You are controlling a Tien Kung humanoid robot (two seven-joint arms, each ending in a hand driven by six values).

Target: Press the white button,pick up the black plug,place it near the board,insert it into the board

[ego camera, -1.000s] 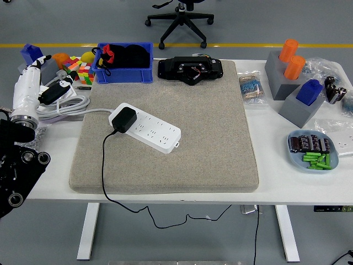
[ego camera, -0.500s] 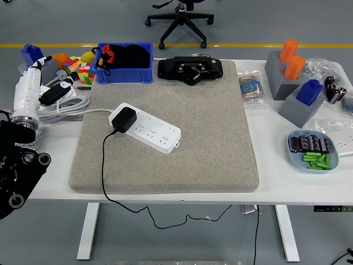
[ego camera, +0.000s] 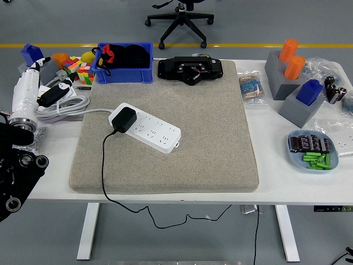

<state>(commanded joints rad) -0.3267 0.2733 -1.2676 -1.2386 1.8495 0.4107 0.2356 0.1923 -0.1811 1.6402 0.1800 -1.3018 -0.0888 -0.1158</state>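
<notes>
One white table [ego camera: 165,193] in view, most of it under a grey mat [ego camera: 209,138]. On the mat's left half, white power board [ego camera: 146,127] lying at a slant, black plug [ego camera: 123,120] seated in its left end, cord trailing over the table's near edge. White button not discernible. Along the far edge: blue bin [ego camera: 124,74], black device [ego camera: 191,69]. Near the right edge: grey blocks with orange cylinders [ego camera: 284,66], blue dish [ego camera: 313,150]. Left arm [ego camera: 22,99] over the table's left edge; hand [ego camera: 38,69] too small to tell open or closed, apparently holding nothing.
</notes>
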